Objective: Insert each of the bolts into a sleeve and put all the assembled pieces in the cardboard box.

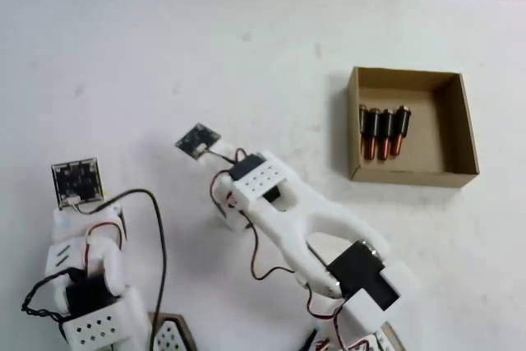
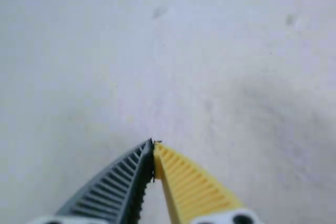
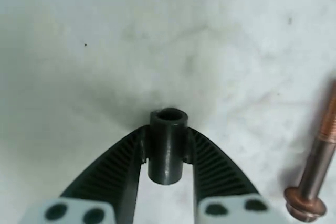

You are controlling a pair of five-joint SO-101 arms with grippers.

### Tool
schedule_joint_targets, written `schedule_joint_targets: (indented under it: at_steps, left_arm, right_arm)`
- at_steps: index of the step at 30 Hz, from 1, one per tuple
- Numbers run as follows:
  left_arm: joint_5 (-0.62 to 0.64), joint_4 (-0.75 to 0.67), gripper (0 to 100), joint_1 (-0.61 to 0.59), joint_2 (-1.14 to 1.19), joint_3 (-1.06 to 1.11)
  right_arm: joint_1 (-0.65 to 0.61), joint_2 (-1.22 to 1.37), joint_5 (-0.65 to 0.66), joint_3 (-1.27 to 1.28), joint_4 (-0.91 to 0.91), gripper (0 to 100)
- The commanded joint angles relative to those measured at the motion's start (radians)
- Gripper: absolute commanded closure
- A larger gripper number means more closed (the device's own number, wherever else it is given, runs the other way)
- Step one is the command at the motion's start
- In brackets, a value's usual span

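Right wrist view had our right claw (image 3: 167, 136) pinched on a black sleeve (image 3: 168, 150), with a loose bolt (image 3: 316, 169) on the table (image 3: 79, 35) just beside it. Left claw (image 2: 153, 148) was fully closed on nothing. Cardboard box (image 1: 411, 177), right side of the high view, held four finished pieces (image 1: 383, 131). We worried the sleeve might twist in that grip when the bolt pushed in.
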Motion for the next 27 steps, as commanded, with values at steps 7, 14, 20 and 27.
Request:
schedule_joint_targets:
  at_steps: [7, 14, 20, 27]
  left_arm:
    - [-0.012, 0.008, 98, 0.013, -0.010, -0.003]
    - [-0.012, 0.008, 98, 0.013, -0.010, -0.003]
    - [-0.011, 0.008, 98, 0.013, -0.010, -0.003]
    - [-0.014, 0.005, 98, 0.013, -0.010, -0.003]
  right_arm:
    - [0.030, -0.346, 0.012, -0.018, 0.116, 98.1]
    - [0.031, -0.679, 0.020, -0.015, 0.245, 98.1]
    - [0.036, -0.878, 0.020, -0.015, 0.328, 98.1]
    - [0.219, -1.043, 0.021, -0.012, 0.374, 98.1]
